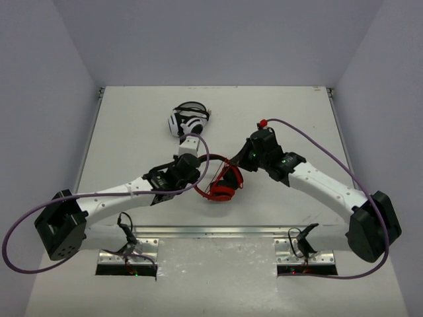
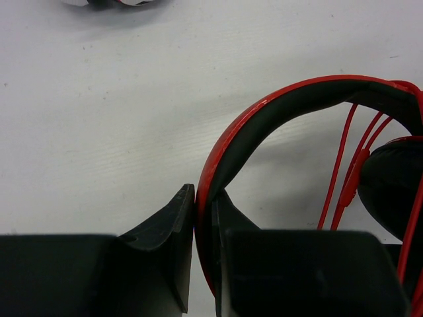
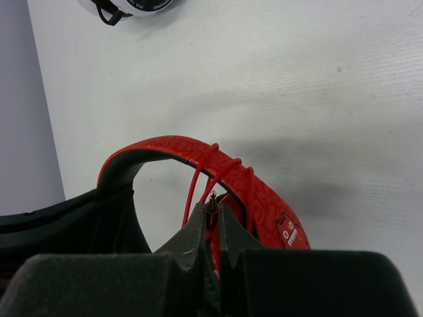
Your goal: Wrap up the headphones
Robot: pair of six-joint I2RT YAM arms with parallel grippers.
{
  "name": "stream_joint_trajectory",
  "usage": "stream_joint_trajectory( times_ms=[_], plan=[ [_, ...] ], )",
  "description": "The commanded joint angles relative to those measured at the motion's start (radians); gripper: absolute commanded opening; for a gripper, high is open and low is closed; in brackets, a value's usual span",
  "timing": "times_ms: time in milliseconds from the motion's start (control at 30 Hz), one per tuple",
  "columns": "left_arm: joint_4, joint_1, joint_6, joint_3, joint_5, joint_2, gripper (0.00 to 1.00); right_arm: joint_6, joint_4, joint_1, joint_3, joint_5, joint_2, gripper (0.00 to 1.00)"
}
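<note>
The red headphones with black pads sit mid-table between both arms. Their thin red cable is looped several times over the headband. My left gripper is shut on the red headband, pinching it edge-on between the fingers. My right gripper is shut on the cable's plug end, whose metal tip pokes up between the fingertips just under the headband. In the top view the left gripper and right gripper flank the headphones. A black ear pad shows at the right of the left wrist view.
White-and-black headphones lie farther back on the table, also showing at the top of the right wrist view. Grey walls enclose the table on the left, right and back. Purple arm cables arch over the table.
</note>
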Motion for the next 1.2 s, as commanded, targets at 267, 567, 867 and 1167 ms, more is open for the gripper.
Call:
stream_joint_trajectory(
  times_ms=[267, 567, 867, 1167],
  plan=[
    [-0.026, 0.005, 0.014, 0.063, 0.056, -0.062, 0.01, -0.048, 0.066, -0.049, 0.048, -0.167, 0.097, 0.09],
    [-0.066, 0.005, 0.01, 0.098, 0.061, -0.007, 0.0, -0.055, 0.043, -0.049, 0.079, -0.186, 0.124, 0.28],
    [-0.134, 0.005, 0.003, 0.137, 0.058, 0.064, 0.0, -0.066, 0.011, -0.059, 0.12, -0.193, 0.172, 0.4],
    [-0.086, 0.007, 0.0, 0.12, 0.049, 0.069, 0.0, -0.149, -0.164, -0.154, 0.332, -0.199, 0.161, 0.74]
  ],
)
